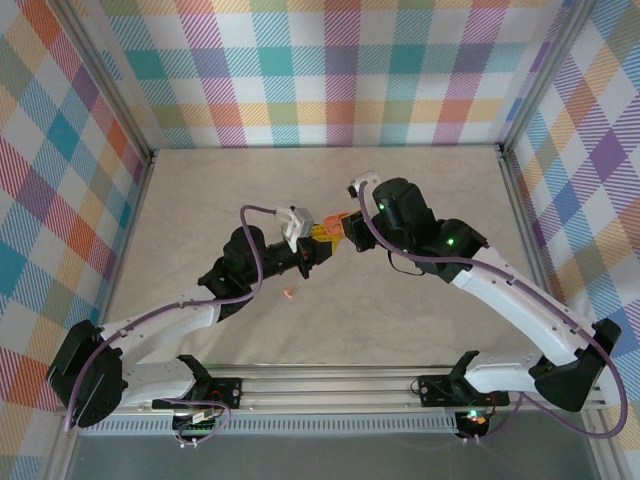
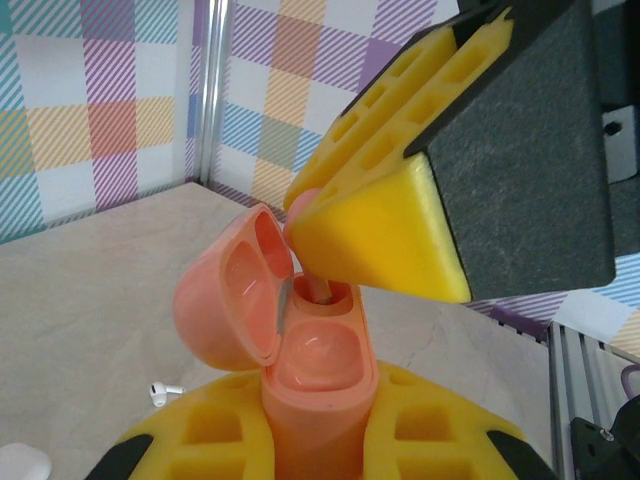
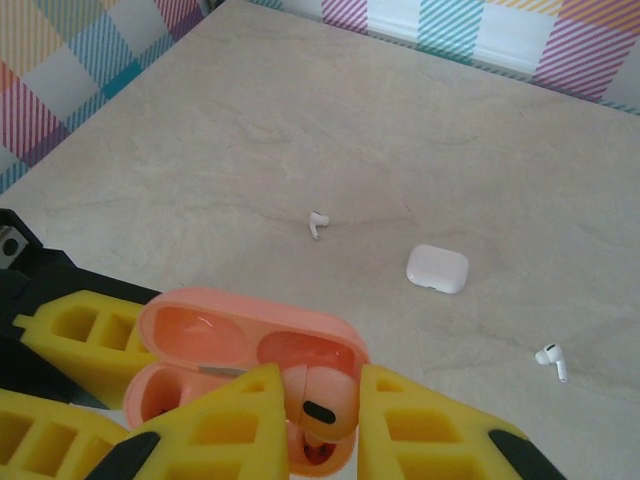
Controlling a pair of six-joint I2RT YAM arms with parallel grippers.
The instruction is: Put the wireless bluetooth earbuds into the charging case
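Bimanual insertion above the middle of the tabletop [image 1: 200, 190], read from left to right. My left gripper [image 1: 318, 243] is clenched around the lower body of the pink case [image 2: 315, 370]. It holds the case upright and clear of the tabletop, so that the sockets face up and the case cannot skid when something is pressed into it. The lid [image 2: 235, 290] is swung fully back to the left, which leaves both sockets reachable from above and from the right. Below this grip, nearer the front edge, a loose pink earbud [image 1: 288, 293] lies on the tabletop, and I judge it to be the partner for the case's other socket, which looks empty. To the right, my right gripper [image 3: 318, 385] is closed on the head of the pink earbud [image 3: 322, 408]. It pinches the bulb and not the stem, so that the stem is free to lead downward. From the left wrist the stem is seen entering the far socket, with the bulb above the rim, so I judge the seating begun but not finished. The two grippers meet tip to tip because the part is tiny and each must steady its half. From the right wrist the white case [image 3: 438, 268] lies shut on the tabletop, with one white earbud [image 3: 318, 223] to its left and a second white earbud [image 3: 551, 362] to its right, all well apart. I cannot tell which edge they lie nearest.
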